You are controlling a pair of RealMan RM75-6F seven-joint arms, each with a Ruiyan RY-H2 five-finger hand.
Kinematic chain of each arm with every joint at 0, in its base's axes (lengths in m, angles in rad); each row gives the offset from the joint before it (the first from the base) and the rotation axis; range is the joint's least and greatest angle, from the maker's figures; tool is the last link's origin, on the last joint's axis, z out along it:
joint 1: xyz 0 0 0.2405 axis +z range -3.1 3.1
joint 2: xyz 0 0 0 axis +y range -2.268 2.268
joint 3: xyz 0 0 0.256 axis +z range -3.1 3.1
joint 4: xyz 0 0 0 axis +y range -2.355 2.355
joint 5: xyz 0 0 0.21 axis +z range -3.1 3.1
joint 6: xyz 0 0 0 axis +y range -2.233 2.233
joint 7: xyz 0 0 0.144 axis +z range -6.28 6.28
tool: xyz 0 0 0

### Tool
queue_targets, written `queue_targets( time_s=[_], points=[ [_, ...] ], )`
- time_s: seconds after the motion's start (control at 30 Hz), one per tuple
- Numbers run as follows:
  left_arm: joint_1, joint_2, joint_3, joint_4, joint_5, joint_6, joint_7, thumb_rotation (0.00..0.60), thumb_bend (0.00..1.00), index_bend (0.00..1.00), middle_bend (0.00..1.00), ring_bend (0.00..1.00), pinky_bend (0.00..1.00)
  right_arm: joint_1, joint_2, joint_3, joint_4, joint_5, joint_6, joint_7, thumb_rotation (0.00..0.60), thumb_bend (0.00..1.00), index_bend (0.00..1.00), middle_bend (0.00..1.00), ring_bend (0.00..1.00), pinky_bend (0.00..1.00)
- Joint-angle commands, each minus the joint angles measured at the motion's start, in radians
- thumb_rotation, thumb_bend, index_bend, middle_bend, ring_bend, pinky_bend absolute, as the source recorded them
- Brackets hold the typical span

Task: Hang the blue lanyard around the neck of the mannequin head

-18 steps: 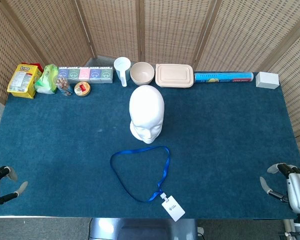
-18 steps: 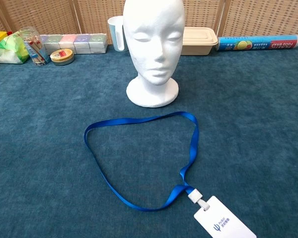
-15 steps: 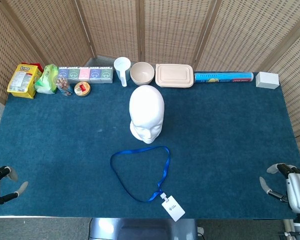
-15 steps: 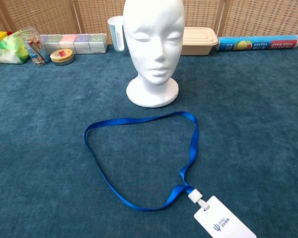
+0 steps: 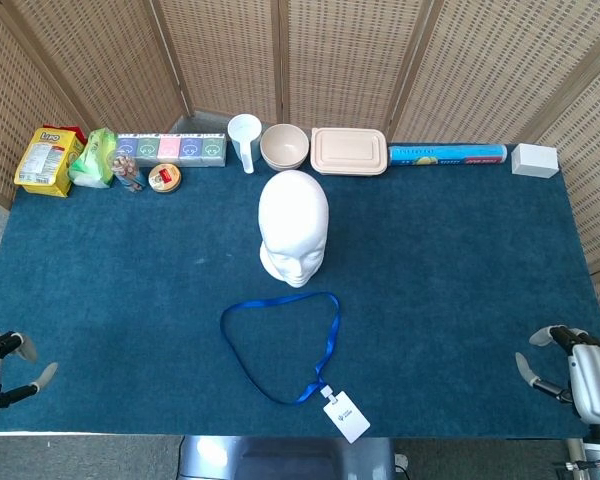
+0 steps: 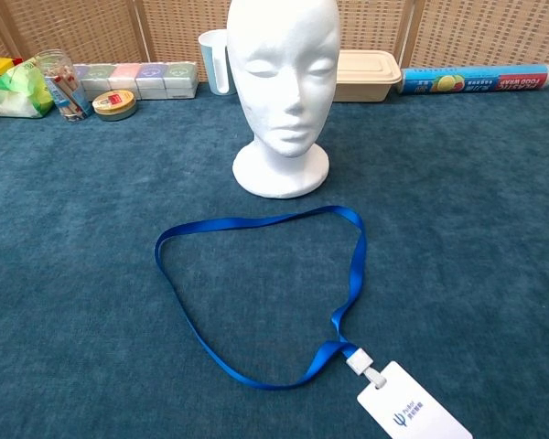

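Nothing of the task is done as far as the views show: the one blue lanyard (image 6: 256,293) lies flat as an open loop on the blue worktop (image 5: 460,260), well apart from both hands and roughly midway between them, with its single white badge card (image 6: 412,412) at the near end. The one white mannequin head (image 6: 284,82) stands upright just beyond the far edge of the loop, not touching it, facing the robot. The left hand (image 5: 2,368) sits at the near left corner of the worktop and the right hand (image 5: 572,368) at the near right corner; each holds nothing and its fingers are spread apart. Still to come, by judgement, are reaching in, lifting the strap, opening the loop over the crown and lowering it to the neck. Along the far edge, far from either set of fingers, stand one yellow snack packet (image 5: 46,160), one green bag (image 5: 94,158), one small jar (image 5: 128,172), one round tin (image 5: 164,178), one row of coloured boxes (image 5: 172,148), one white cup (image 5: 244,140), one bowl (image 5: 284,146), one lidded beige container (image 5: 349,151), one roll of food wrap (image 5: 446,154) and one white box (image 5: 534,160).
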Motion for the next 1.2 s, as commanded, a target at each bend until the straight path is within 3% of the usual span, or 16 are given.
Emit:
queue_targets(
  time_s=[0.03,0.4,0.73,0.9,1.07,1.2],
  points=[
    [-0.007,-0.002,-0.003,-0.004,-0.003,-0.01,-0.002,0.484,0.22,0.61,0.57,0.49,0.29,0.008,-0.001,0.005,0.0,0.008,-0.013,0.006,0.332,0.37,0.45,0.48,0.42,0.43],
    [-0.073,-0.031,-0.032,-0.026,-0.031,-0.097,0.01,0.481,0.22,0.61,0.57,0.49,0.29,0.073,-0.036,0.051,-0.026,0.062,-0.078,-0.047,0.333,0.37,0.45,0.48,0.42,0.46],
    [-0.159,-0.087,-0.072,-0.011,-0.095,-0.206,0.02,0.484,0.22,0.61,0.57,0.49,0.29,0.166,-0.129,0.095,-0.025,0.16,-0.154,-0.259,0.336,0.37,0.44,0.48,0.47,0.49],
    [-0.19,-0.112,-0.087,0.006,-0.127,-0.238,0.029,0.482,0.22,0.61,0.57,0.49,0.29,0.219,-0.187,0.108,-0.027,0.21,-0.203,-0.342,0.332,0.37,0.43,0.51,0.56,0.59],
    [-0.215,-0.129,-0.098,0.023,-0.152,-0.263,0.032,0.483,0.22,0.61,0.57,0.49,0.29,0.27,-0.266,0.137,-0.02,0.294,-0.223,-0.435,0.332,0.37,0.43,0.6,0.74,0.81],
    [-0.23,-0.136,-0.104,0.034,-0.164,-0.274,0.03,0.483,0.22,0.61,0.57,0.49,0.29,0.303,-0.318,0.15,-0.018,0.341,-0.22,-0.512,0.333,0.37,0.43,0.66,0.85,0.9]
  ],
)
